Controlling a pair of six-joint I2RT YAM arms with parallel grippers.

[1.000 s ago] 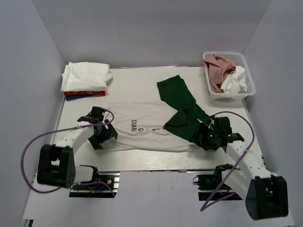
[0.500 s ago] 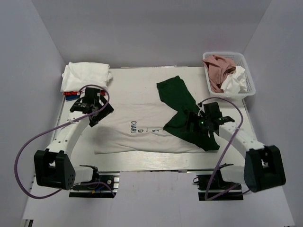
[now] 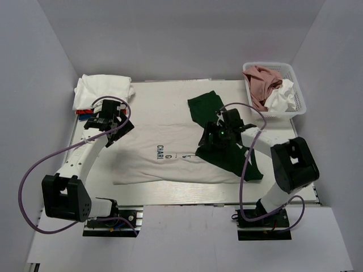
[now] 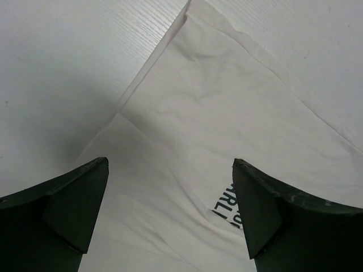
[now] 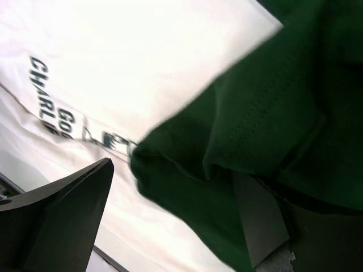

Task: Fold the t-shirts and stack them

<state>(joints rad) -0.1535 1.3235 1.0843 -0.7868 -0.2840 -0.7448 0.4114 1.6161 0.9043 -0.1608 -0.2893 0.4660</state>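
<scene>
One shirt lies in the middle of the table [image 3: 164,90]. The off-white shirt [image 3: 170,164] with printed letters is spread flat, and its green sleeves lie at its right part, one reaching toward the far edge. The folded stack [image 3: 102,90] sits at the far left corner. At the far right corner the basket [image 3: 273,115] holds a pink shirt [image 3: 261,79] and a white shirt [image 3: 282,97].

The left gripper [image 3: 110,131] hangs over the left far part of the off-white shirt. Its fingers stand wide apart and hold nothing; in the wrist view only flat cloth and a folded edge show between them. The right gripper [image 5: 173,170] is also wide apart and empty, just above a rumpled fold of the green sleeves.

I think the main risk is on the right side. The green cloth rests directly on the off-white one, so a grasp that goes too deep may pinch both layers — then lifting the green sleeve would drag and wrinkle the flat body under it. A shallow grasp may slip off the thick fold. On the left, the fingers could catch only one layer of the edge, and the fold would come out uneven.
</scene>
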